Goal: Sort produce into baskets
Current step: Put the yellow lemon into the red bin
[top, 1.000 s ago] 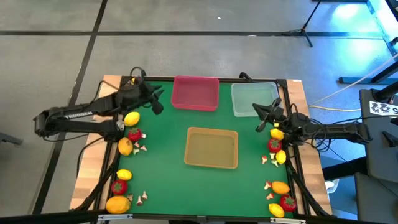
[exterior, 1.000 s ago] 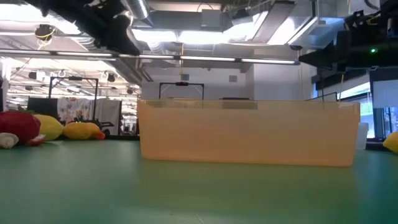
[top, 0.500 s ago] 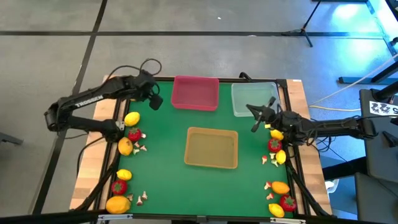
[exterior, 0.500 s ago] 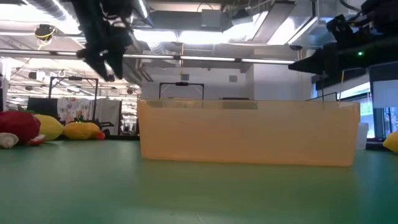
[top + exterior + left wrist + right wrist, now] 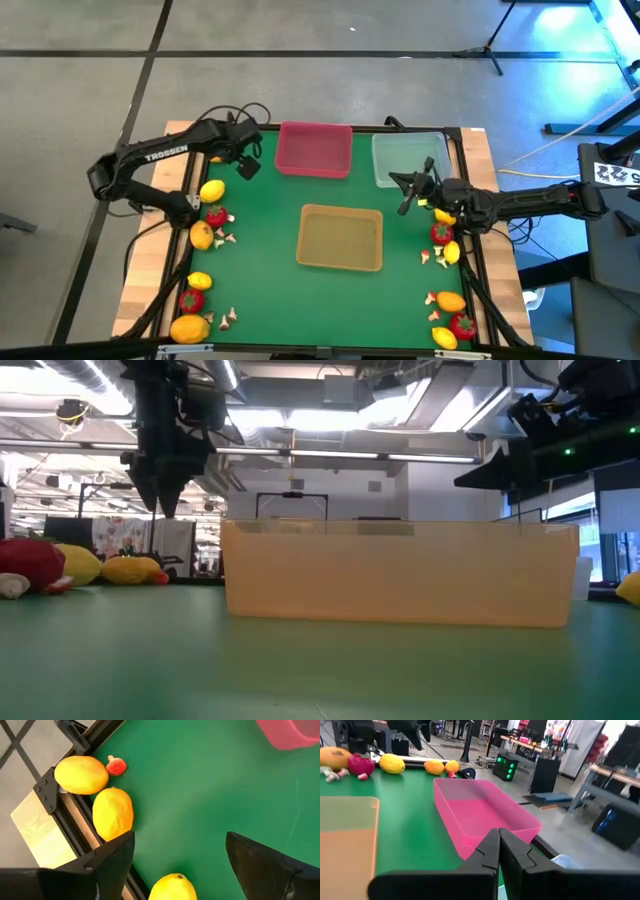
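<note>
The produce lies in two rows along the mat's left and right edges: yellow lemons [image 5: 212, 191], red fruits [image 5: 216, 216] and tiny mushroom bits [image 5: 229, 238]. The pink basket [image 5: 314, 150] and the clear basket [image 5: 405, 158] stand at the far edge, and the tan basket [image 5: 341, 238] in the middle. My left gripper [image 5: 246, 165] hangs open over the mat left of the pink basket, pointing down; its wrist view shows two yellow fruits [image 5: 113, 813] and a small red bit [image 5: 116, 766] beyond its fingers. My right gripper [image 5: 404, 196] is shut, about level, by the clear basket's near edge.
A black frame rail [image 5: 75, 827] borders the mat's left edge beside the fruit. Bare green mat [image 5: 260, 260] lies between the left row and the tan basket. Wooden table margins [image 5: 150, 250] flank the mat.
My left gripper has tipped from nearly level to pointing down at the mat, staying left of the pink basket while its arm has swung up behind it. My right gripper, still shut, has gone a little toward the table's left, along the clear basket's near edge.
</note>
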You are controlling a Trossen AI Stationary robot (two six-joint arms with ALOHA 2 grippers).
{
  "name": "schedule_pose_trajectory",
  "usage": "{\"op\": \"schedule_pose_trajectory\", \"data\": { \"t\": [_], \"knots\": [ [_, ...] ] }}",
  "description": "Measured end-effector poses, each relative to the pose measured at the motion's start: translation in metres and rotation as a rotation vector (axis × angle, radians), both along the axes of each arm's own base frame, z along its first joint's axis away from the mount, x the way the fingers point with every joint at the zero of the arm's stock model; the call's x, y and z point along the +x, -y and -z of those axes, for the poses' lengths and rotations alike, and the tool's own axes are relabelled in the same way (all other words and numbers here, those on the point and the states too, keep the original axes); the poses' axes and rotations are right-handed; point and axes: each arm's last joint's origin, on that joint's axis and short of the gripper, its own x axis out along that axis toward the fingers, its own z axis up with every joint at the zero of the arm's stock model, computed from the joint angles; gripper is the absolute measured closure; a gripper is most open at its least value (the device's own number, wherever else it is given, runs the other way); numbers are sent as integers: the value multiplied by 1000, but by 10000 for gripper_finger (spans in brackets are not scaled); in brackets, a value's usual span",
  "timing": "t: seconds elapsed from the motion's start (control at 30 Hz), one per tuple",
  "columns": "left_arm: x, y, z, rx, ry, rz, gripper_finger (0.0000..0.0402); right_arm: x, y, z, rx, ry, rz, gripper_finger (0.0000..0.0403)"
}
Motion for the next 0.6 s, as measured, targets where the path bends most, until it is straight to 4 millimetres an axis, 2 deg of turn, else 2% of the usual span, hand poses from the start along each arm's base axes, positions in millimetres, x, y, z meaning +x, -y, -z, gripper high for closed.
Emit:
{"op": "schedule_pose_trajectory", "data": {
  "t": [0.27, 0.37, 0.6],
  "knots": [
    [-5, -1, 2, -28, -31, -9, 89, 0, 0, -1, 43, 37, -2, 393],
    [-10, -1, 4, -53, -44, -98, 69, 0, 0, -1, 44, 37, -14, 393],
    [-7, -4, 14, -140, -85, -111, 27, 0, 0, 0, 83, 48, -9, 393]
  ]
}}
